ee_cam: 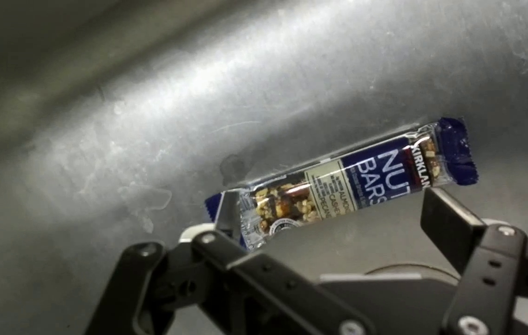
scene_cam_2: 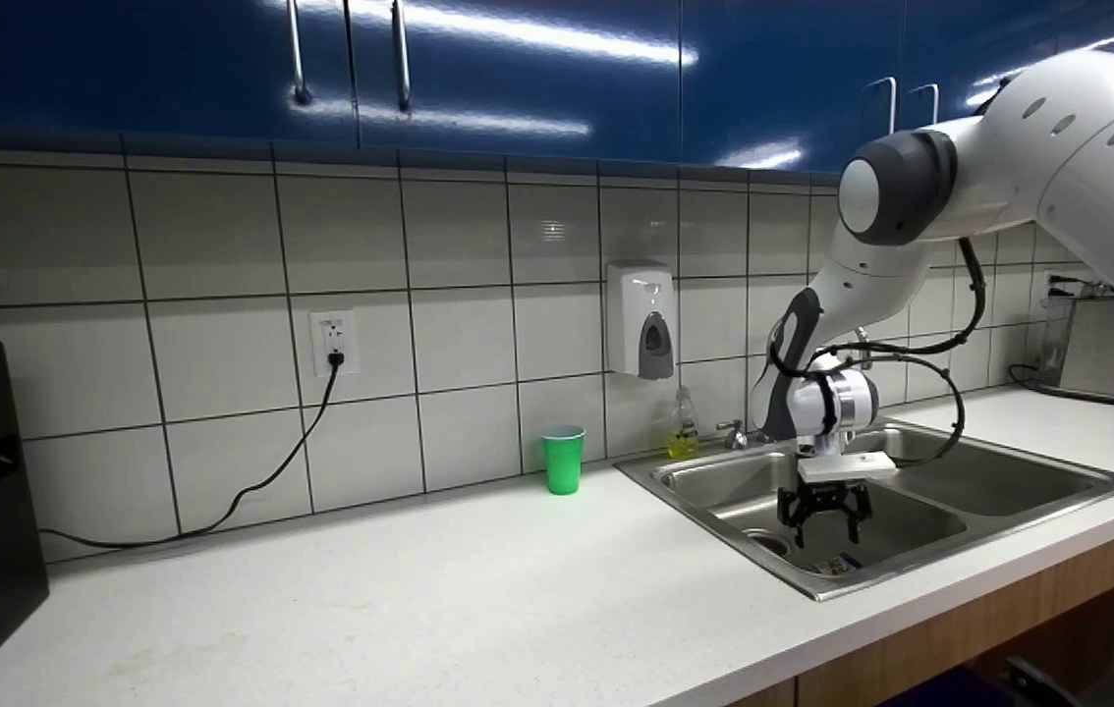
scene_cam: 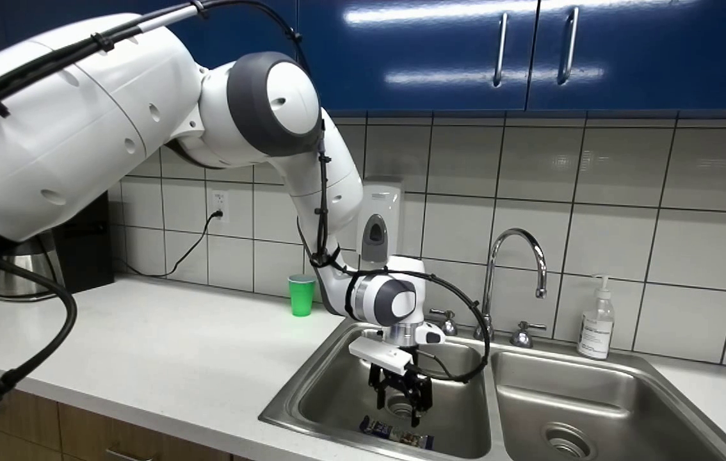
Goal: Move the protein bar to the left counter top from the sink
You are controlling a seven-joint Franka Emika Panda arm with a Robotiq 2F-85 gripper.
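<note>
The gripper [scene_cam_2: 826, 537] hangs over the sink [scene_cam: 495, 410], its fingers pointing down and spread well apart. In both exterior views the fingertips show higher than the protein bar [ee_cam: 338, 186], while in the wrist view one fingertip overlaps an end of its wrapper and the opposite one sits just beside its long edge (whether either of them touches the bar, I cannot tell). The bar itself lies label up on the floor of the sink, in the half nearer the left counter [scene_cam_2: 400, 599], close to the front wall and near a round drain [scene_cam_2: 768, 541]. A chrome faucet [scene_cam: 518, 232] curves above the back rim, and a pump bottle [scene_cam: 596, 326] stands at the sink's back edge. Beside the sink the left counter stretches off pale and flat; a green cup [scene_cam_2: 563, 462] stands upright on it, just in front of the tiled wall [scene_cam_2: 469, 432]. On that wall are a white dispenser [scene_cam_2: 642, 319] and, farther along, a power socket [scene_cam_2: 333, 334], while blue cupboards [scene_cam: 414, 57] run in a row above it.
</note>
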